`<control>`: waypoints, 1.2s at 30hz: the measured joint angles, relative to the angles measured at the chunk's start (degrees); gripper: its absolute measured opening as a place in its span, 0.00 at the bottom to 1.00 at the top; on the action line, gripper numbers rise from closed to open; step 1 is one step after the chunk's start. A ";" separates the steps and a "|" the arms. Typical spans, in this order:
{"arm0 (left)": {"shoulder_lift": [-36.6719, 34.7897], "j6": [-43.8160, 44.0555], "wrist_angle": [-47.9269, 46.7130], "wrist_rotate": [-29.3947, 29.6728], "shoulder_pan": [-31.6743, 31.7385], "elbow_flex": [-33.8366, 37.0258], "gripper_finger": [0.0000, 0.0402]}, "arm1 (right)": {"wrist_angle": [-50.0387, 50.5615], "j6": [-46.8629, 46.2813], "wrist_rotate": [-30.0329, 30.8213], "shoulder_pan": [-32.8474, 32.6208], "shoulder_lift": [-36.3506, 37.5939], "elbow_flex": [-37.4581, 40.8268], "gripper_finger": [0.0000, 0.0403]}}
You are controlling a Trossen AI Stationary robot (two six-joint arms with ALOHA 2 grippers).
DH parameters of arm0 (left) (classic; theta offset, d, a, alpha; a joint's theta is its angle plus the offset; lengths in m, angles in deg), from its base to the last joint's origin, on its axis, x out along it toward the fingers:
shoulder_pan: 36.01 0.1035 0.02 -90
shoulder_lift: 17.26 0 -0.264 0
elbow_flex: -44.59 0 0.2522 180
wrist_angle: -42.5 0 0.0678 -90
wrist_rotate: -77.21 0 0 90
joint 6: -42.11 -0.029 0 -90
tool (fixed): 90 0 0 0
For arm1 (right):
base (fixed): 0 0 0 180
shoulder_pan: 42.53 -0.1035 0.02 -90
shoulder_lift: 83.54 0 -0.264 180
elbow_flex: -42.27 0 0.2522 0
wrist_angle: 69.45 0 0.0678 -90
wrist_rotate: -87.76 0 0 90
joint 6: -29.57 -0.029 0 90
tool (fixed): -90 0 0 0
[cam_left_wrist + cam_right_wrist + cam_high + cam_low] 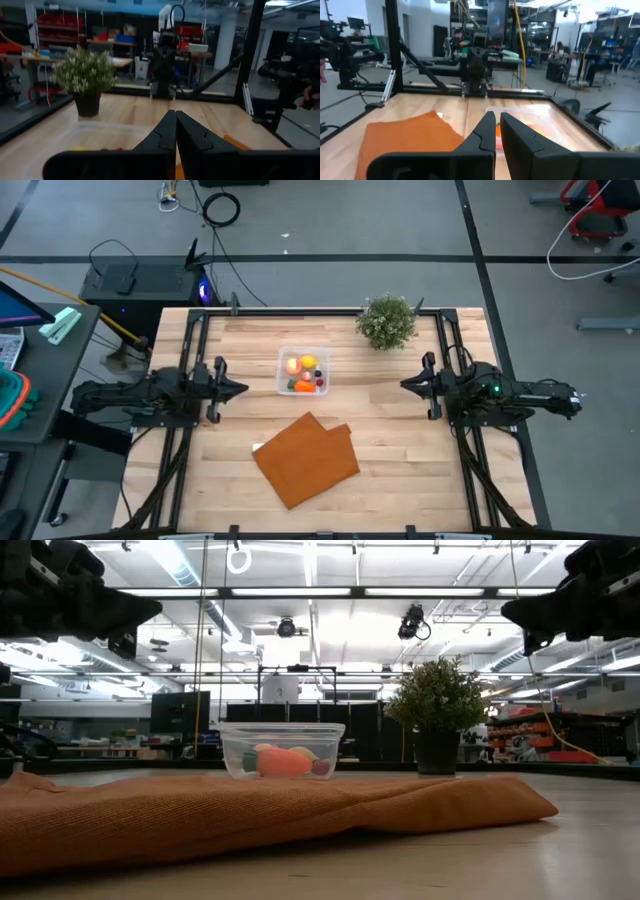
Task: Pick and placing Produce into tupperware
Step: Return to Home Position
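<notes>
The clear tupperware sits on the table's far middle and holds the produce: a yellow lemon, an orange round fruit, small red, green and dark pieces. In the low view the tupperware stands behind the mat with the produce lying on its floor. My left gripper hovers shut at the table's left side, left of the tupperware, and shows shut in its wrist view. My right gripper hovers shut at the right side, its fingertips nearly together. Both are raised above the table.
A folded orange-brown mat lies on the near middle of the table. A bushy potted plant stands at the far edge, right of the tupperware. Black frame rails run along the table's left and right sides.
</notes>
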 joint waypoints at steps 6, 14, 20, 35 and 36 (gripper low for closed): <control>0.01 -1.34 2.80 -0.02 -0.02 0.00 0.04 | 0.72 -2.18 -0.94 0.00 0.00 0.00 0.00; 0.00 -2.99 2.85 -0.02 0.00 0.02 0.06 | 1.20 -4.46 -1.34 0.00 0.00 0.00 0.00; -0.01 -3.02 3.12 -0.04 0.00 0.02 0.04 | -1.96 -4.98 -2.98 0.00 0.20 2.51 0.00; -0.01 -8.12 3.84 -3.63 -0.02 0.02 0.07 | -3.55 -2.02 -3.42 -0.11 0.28 2.54 0.00; -0.01 -6.77 3.80 -3.61 -0.02 0.02 0.07 | -3.55 -2.03 -3.42 -0.11 0.28 2.54 0.00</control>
